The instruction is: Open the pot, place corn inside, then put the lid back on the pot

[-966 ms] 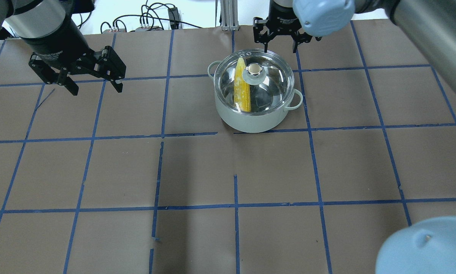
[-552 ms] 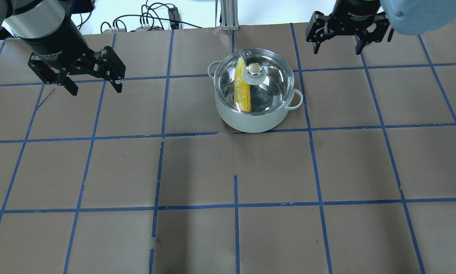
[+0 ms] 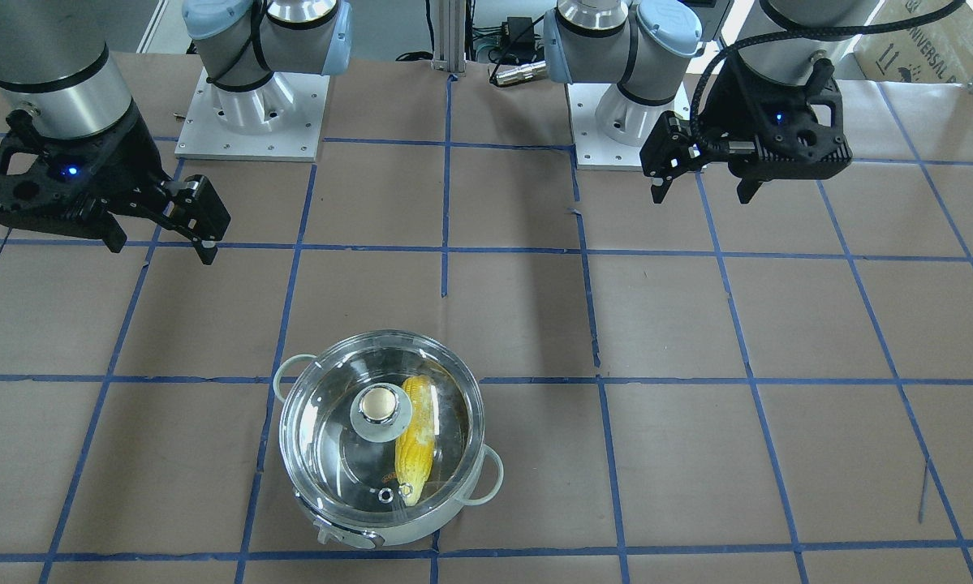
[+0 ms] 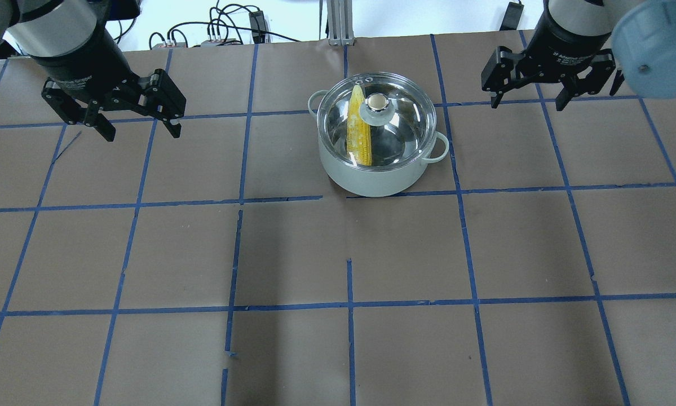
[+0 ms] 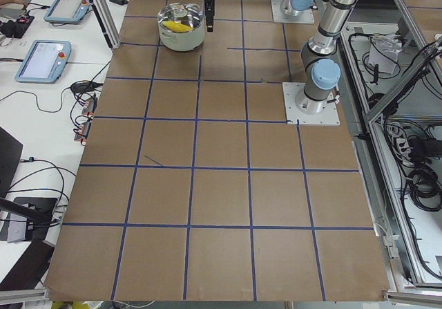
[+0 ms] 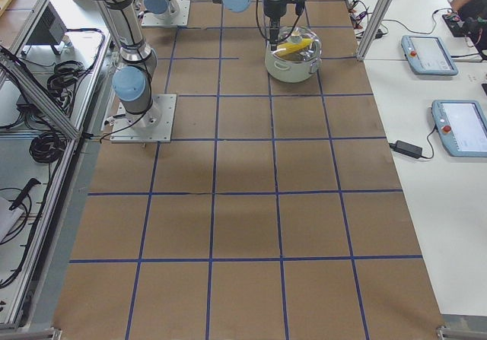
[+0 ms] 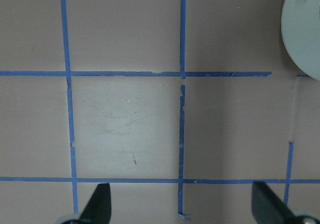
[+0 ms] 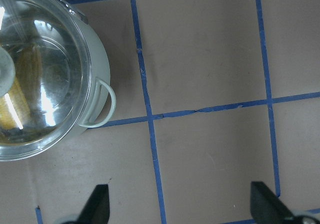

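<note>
The white pot point(image 4: 371, 175) stands on the table's far middle, with the clear glass lid point(image 4: 397, 132) seated on it. The yellow corn point(image 4: 358, 127) lies inside, seen through the glass. In the front-facing view the pot point(image 3: 372, 537), lid point(image 3: 332, 454) and corn point(image 3: 417, 450) show near the bottom. My left gripper point(image 4: 142, 134) is open and empty, hovering far left of the pot. My right gripper point(image 4: 528, 105) is open and empty, to the right of the pot and apart from it. The right wrist view shows the pot point(image 8: 97, 68) at its left.
Cables point(image 4: 230, 28) lie past the table's far edge. The two arm bases point(image 3: 251, 105) point(image 3: 628, 122) stand at the robot's side. Operator tablets point(image 5: 45, 50) point(image 6: 460, 127) lie on a side bench. Blue tape lines grid the brown table point(image 4: 349, 254).
My right gripper has moved from just behind the pot out to the right, still open and empty. The left gripper, pot, lid and corn have not moved.
</note>
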You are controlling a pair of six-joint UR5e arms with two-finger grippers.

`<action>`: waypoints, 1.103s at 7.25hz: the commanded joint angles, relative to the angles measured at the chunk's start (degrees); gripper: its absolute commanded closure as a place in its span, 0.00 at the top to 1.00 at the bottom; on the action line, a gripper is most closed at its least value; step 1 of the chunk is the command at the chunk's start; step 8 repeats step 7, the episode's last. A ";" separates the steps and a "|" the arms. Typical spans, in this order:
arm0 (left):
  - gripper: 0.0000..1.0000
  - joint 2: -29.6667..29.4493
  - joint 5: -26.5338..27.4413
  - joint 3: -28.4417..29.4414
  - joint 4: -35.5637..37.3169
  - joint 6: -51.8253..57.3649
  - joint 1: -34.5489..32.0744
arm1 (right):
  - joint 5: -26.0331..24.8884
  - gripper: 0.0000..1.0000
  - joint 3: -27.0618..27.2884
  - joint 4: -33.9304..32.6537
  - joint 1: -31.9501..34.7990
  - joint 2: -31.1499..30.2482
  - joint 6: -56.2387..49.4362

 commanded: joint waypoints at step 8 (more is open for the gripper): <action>1.00 0.16 0.01 0.15 0.03 0.05 0.00 | 1.53 1.00 -4.59 0.04 3.06 1.81 0.71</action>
